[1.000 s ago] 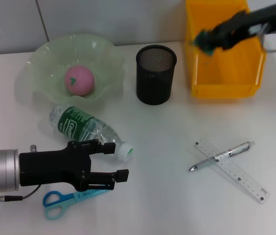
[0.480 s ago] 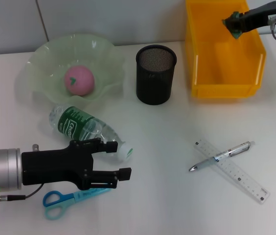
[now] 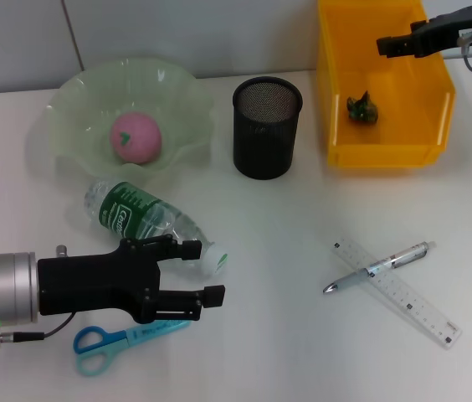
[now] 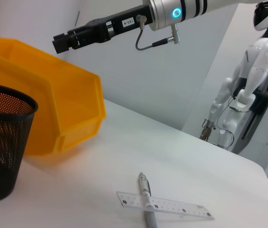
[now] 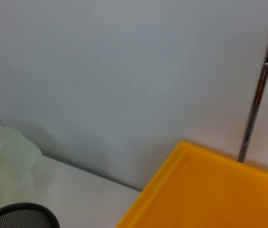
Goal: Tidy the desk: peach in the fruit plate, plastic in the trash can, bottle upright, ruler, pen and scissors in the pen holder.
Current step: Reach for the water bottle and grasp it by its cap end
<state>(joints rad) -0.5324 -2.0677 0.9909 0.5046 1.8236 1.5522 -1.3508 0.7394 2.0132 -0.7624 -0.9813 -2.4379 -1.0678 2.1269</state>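
1. The plastic (image 3: 362, 109) is seen lying in the yellow trash can (image 3: 341, 126); the right gripper (image 3: 387, 44) is held above it, whether parted cannot be told.
2. The left gripper (image 3: 207, 270) is spread beside the lying bottle (image 3: 148, 217); standing it up is judged next.

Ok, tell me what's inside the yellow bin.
One small crumpled dark-green piece of plastic lies on the floor of the yellow bin. The right gripper hangs above the bin's far part and hides some of the floor there.
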